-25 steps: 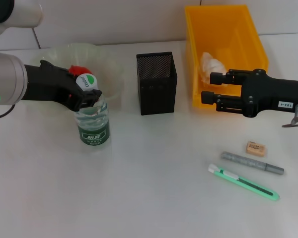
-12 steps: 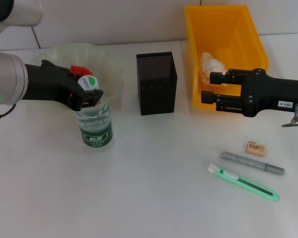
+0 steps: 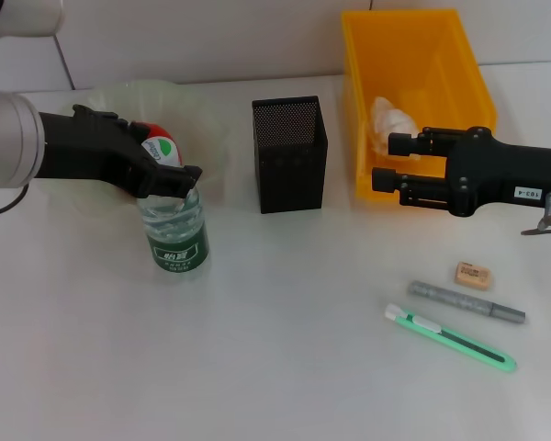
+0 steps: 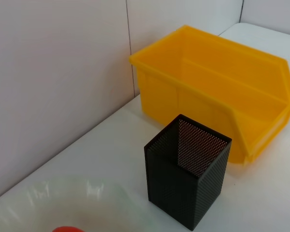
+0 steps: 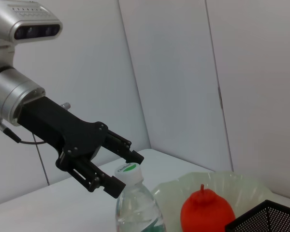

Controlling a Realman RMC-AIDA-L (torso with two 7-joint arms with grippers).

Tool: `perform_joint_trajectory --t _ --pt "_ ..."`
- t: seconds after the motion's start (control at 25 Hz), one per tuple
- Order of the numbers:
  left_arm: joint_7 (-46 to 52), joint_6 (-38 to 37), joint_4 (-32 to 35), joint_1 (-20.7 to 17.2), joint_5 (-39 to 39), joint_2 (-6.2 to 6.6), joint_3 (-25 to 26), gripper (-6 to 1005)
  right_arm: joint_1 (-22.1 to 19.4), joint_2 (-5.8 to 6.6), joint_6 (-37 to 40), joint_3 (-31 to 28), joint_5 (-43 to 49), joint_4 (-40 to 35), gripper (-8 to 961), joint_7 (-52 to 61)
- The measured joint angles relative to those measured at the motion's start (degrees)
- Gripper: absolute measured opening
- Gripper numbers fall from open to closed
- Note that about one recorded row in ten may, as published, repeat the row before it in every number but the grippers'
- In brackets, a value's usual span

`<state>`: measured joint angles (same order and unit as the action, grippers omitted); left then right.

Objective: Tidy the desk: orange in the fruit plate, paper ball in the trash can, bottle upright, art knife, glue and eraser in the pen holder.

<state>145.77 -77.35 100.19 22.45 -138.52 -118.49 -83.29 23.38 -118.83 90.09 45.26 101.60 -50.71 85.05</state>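
One bottle (image 3: 176, 234), upright on the bench (image 3: 275, 367) at left of the head view, white cap (image 3: 161, 150) on, green label facing the camera. One plate (image 3: 207, 138), clear, behind the bottle at upper left; one orange (image 5: 206, 210) lies in it, red-orange in colour, partly hidden by the arm in the head view. One pen holder (image 3: 289, 154), black mesh, square, upright at upper centre, nothing visible inside it. One trash can (image 3: 413, 96), a yellow bin at upper right; one paper ball (image 3: 392, 119) lies inside it. One eraser (image 3: 474, 275) at right of centre on the bench. One glue (image 3: 466, 301), a grey stick, just below the eraser. One art knife (image 3: 449, 337), green, at lower right, just below the glue; these three lie apart from one another.

Left gripper (image 3: 170, 170): at the bottle's neck, jaws apart to either side of the cap; the right wrist view shows the cap between the fingers (image 5: 120, 144) with a gap on each side, so no clamp on it.

Right gripper (image 3: 393, 162): hovering at right, in front of the trash can's lower front edge, jaws apart, holding nothing.
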Motion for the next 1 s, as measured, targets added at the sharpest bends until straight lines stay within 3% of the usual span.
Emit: perform_joint_trajectory --t 0.12,0.32,1.0 --pt "-0.02 0.21 0.01 -0.19 0.07 0.0 0.36 782 0.0 0.0 0.0 0.02 0.0 0.0 634 0.0" --pt "-0.09 0.45 0.05 -0.44 1.12 -0.04 1.59 814 -0.04 0.0 0.0 0.03 0.0 0.0 634 -0.02" --pt "-5.35 4.81 0.1 -2.83 9.45 -0.1 4.91 808 -0.6 -0.09 0.0 -0.2 -0.01 0.29 634 -0.4"
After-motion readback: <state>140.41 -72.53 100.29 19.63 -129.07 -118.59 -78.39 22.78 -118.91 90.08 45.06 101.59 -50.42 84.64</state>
